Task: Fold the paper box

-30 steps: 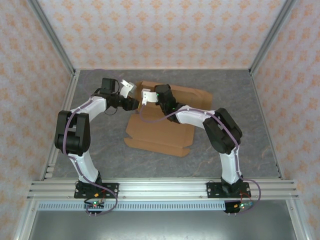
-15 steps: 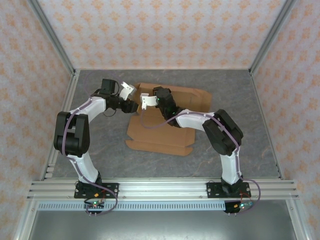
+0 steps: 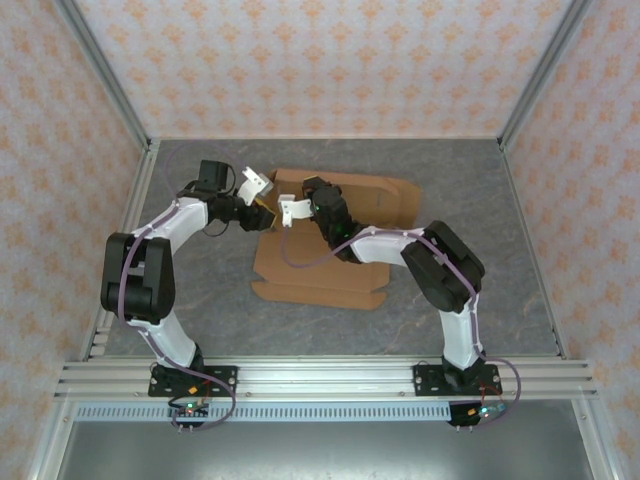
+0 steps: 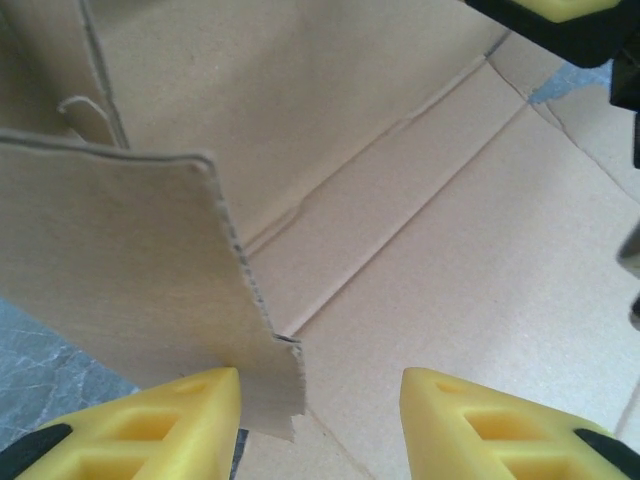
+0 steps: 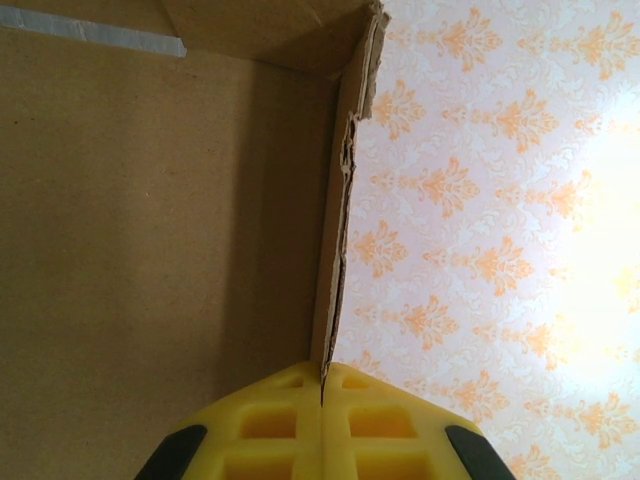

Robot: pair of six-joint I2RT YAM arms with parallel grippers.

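Observation:
The paper box (image 3: pixel 330 265) is a brown cardboard sheet lying on the grey table, with its far left part lifted. My right gripper (image 3: pixel 289 207) is over that far left corner. In the right wrist view it (image 5: pixel 322 388) is shut on the thin edge of an upright cardboard wall (image 5: pixel 150 200). My left gripper (image 3: pixel 266 203) comes in from the left beside it. Its yellow fingers (image 4: pixel 150 425) stand apart, so the left gripper (image 4: pixel 320 415) is open, and the lower corner of a raised flap (image 4: pixel 130 270) sits just inside the left one. Creased panels (image 4: pixel 450 270) lie beyond.
The grey table (image 3: pixel 200 290) is closed in by patterned walls (image 3: pixel 330 70) and metal corner posts (image 3: pixel 105 80). A metal rail (image 3: pixel 320 375) carries both arm bases at the near edge. Part of the right gripper (image 4: pixel 560 15) shows at the top right of the left wrist view.
The right gripper has shifted slightly toward the near side with the cardboard edge still in it. The left arm's elbow has swung left, and its gripper has edged back from the box corner.

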